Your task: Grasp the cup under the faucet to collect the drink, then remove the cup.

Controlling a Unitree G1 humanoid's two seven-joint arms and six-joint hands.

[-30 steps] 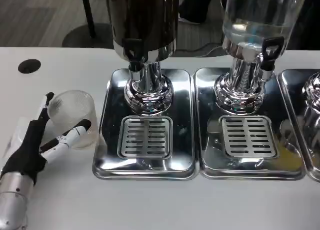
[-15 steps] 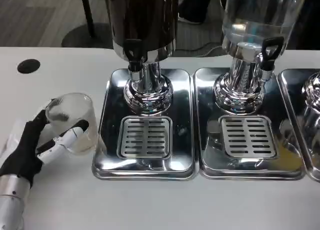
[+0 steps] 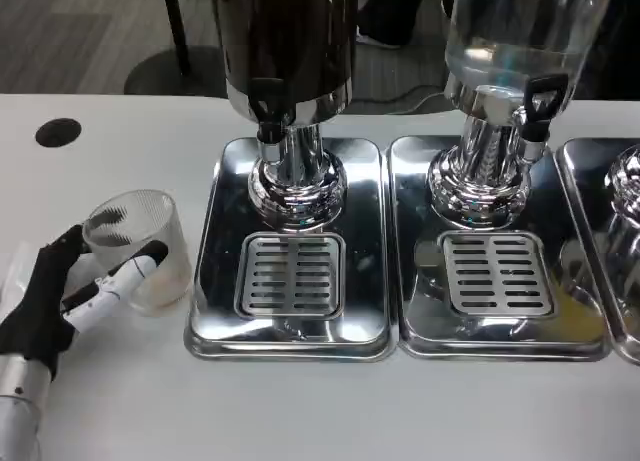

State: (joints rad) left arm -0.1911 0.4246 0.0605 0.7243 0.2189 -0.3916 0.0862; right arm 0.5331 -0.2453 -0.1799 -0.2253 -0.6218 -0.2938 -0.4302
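our left hand (image 3: 60, 299) clasps the clear cup (image 3: 138, 249) on the worktop (image 3: 120, 401), at nine o'clock of the dark dispenser's faucet (image 3: 268, 116); we risk it slipping or tipping against the tray (image 3: 290, 346).

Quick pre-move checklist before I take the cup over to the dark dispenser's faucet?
1. Left hand around the cup: ok, fingers on both sides of it.
2. Grip firm enough to lift: cannot tell.
3. Cup upright: ok, standing on the table left of the trays.
4. Cup under the dark dispenser's faucet: not ok, it is off the tray.
5. Drip grate free of other things: ok.
6. Cup contents: cannot tell.
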